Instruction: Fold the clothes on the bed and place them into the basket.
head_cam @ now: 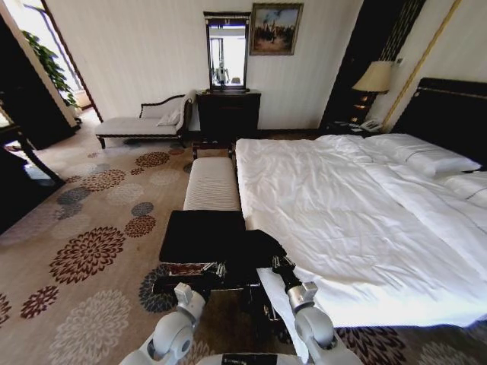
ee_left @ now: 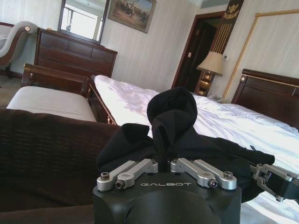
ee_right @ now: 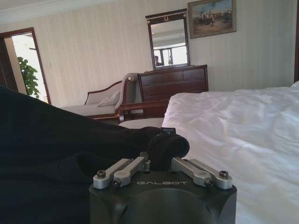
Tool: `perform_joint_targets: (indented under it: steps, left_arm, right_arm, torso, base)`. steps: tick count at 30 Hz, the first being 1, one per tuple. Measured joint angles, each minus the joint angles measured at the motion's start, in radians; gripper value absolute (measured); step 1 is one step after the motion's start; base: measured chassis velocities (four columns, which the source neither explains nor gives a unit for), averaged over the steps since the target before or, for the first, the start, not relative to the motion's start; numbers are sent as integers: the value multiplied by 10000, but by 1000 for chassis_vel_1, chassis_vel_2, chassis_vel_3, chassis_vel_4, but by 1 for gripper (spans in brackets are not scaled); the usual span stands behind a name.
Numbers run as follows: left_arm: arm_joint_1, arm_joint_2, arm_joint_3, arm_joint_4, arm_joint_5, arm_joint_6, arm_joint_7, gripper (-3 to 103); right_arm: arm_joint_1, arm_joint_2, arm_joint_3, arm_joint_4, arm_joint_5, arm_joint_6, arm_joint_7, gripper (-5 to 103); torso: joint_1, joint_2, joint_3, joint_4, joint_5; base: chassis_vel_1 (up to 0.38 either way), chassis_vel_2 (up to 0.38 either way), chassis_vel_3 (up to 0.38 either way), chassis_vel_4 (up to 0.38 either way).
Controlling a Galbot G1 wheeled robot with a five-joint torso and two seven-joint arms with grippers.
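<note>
The T-shirt (ee_left: 173,126), bunched and clamped in both the left gripper (ee_left: 163,161) and right gripper (ee_right: 161,156) above the basket's (head_cam: 183,270) bedside edge, could unfold or snag its rim if released unevenly.

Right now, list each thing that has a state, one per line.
T-shirt: bunched, pinched by both grippers, draped over the basket's edge.
Left gripper: shut on the T-shirt.
Right gripper: shut on the T-shirt.
Basket: at the bed's corner, T-shirt partly over it.
Bed: made.
</note>
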Motion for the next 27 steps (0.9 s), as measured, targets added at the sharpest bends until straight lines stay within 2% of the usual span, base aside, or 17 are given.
perform_joint_targets:
  steps: [6,16,27]
  left_arm:
    - [71,46,-74,-15,-5,-70,0,7]
    - [83,-48,-59,79,-4,-91,1,7]
    - [206,-29,-49,71,46,-118,11,7]
  right_arm:
    - [10,57,-102,-146,-150,85,0,7]
    - [11,136,-97,-261,-466,259,-1,7]
    - [-31,385,-80,-372,-699,320,0,7]
  torso:
    - [0,-1,2,-3,12]
    - [11,-6,5,-3,6]
    - [-6,1,0,-3,6]
  base:
    - [-38,103,42,-100]
    - [-144,113,132,-118]
    - [12,114,-19,-118]
